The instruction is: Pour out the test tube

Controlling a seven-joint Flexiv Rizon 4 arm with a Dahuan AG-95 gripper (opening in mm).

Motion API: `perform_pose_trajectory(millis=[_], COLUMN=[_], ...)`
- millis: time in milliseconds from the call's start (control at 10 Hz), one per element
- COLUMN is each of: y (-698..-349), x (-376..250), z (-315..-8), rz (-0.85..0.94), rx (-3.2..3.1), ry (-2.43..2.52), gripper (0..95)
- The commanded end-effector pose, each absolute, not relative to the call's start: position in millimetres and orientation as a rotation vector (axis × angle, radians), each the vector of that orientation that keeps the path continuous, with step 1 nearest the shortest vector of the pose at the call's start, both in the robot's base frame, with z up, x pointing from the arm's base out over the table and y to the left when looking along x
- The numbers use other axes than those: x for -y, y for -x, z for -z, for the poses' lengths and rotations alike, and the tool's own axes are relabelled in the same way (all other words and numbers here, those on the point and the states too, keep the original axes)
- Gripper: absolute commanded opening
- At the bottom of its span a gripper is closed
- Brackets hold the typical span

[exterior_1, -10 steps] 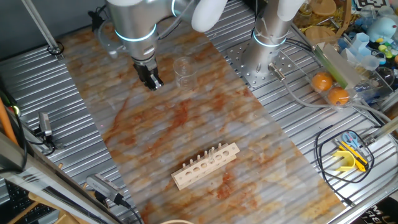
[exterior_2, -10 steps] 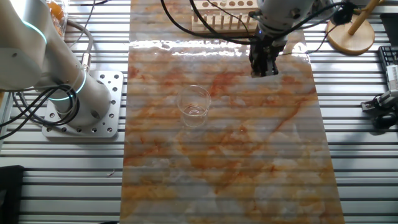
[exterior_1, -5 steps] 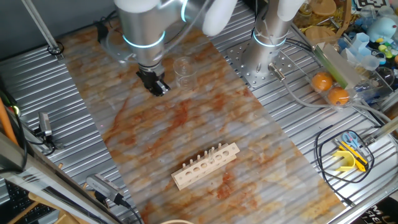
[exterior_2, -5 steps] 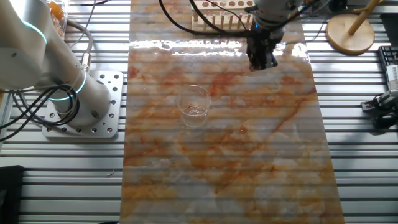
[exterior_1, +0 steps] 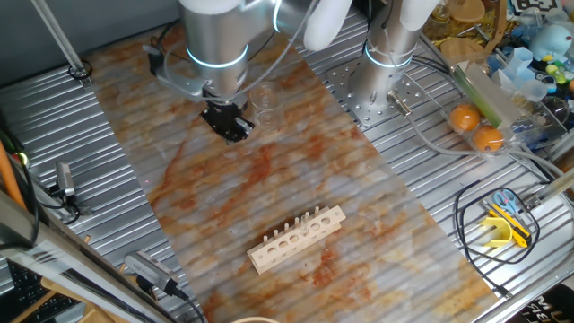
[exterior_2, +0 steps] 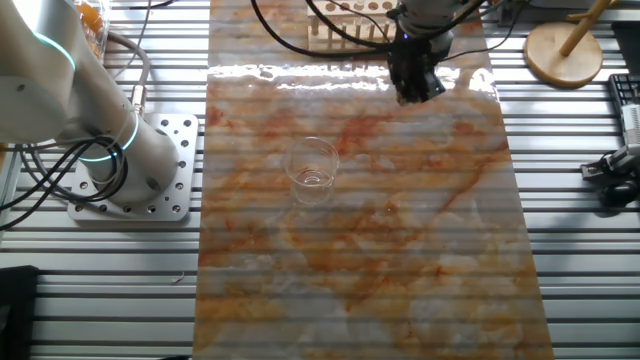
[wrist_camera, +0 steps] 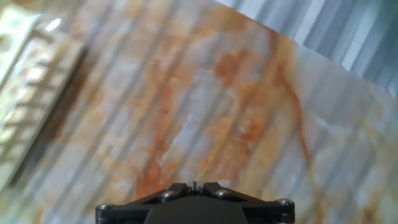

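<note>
My gripper (exterior_1: 231, 130) hangs over the marbled mat, its black fingers pressed together with nothing visible between them. It also shows in the other fixed view (exterior_2: 415, 92) and at the bottom of the hand view (wrist_camera: 194, 185). The clear glass beaker (exterior_1: 264, 100) stands upright just right of the gripper and is seen too in the other fixed view (exterior_2: 313, 168). The pale wooden rack (exterior_1: 296, 239) lies nearer the mat's front; it also shows in the other fixed view (exterior_2: 345, 35) and blurred at the left of the hand view (wrist_camera: 28, 87). I cannot make out the test tube in any view.
A second arm's base (exterior_1: 386, 81) stands on the metal table beside the mat. Two oranges (exterior_1: 475, 126), cables and a yellow tool (exterior_1: 507, 224) lie at the right. A wooden stand (exterior_2: 565, 55) sits past the mat's corner.
The gripper has moved only a little and is still beside the beaker, and the hand has turned a little. The beaker and the rack have not moved.
</note>
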State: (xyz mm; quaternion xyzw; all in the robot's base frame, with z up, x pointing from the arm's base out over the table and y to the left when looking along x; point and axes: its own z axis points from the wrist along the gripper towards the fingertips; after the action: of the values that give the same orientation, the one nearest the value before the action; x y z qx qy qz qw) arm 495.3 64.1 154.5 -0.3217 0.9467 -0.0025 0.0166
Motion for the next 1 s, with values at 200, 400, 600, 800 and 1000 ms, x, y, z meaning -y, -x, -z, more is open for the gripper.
perform_pose_trajectory(millis=[200,400,600,800,1000], y=[-493.6,-493.6,-493.6,-493.6,-493.6], x=[-83.4,-83.4,-83.4,-83.4,-83.4], z=[-153.4,-153.4,-153.4,-153.4,-153.4], rz=[-0.029,-0.067,-0.072,-0.099,-0.104], rx=[-2.776,-2.657,-2.605,-2.531,-2.477], ry=[1.386,1.56,1.635,1.722,1.79], gripper=[0.0,0.0,0.0,0.0,0.0])
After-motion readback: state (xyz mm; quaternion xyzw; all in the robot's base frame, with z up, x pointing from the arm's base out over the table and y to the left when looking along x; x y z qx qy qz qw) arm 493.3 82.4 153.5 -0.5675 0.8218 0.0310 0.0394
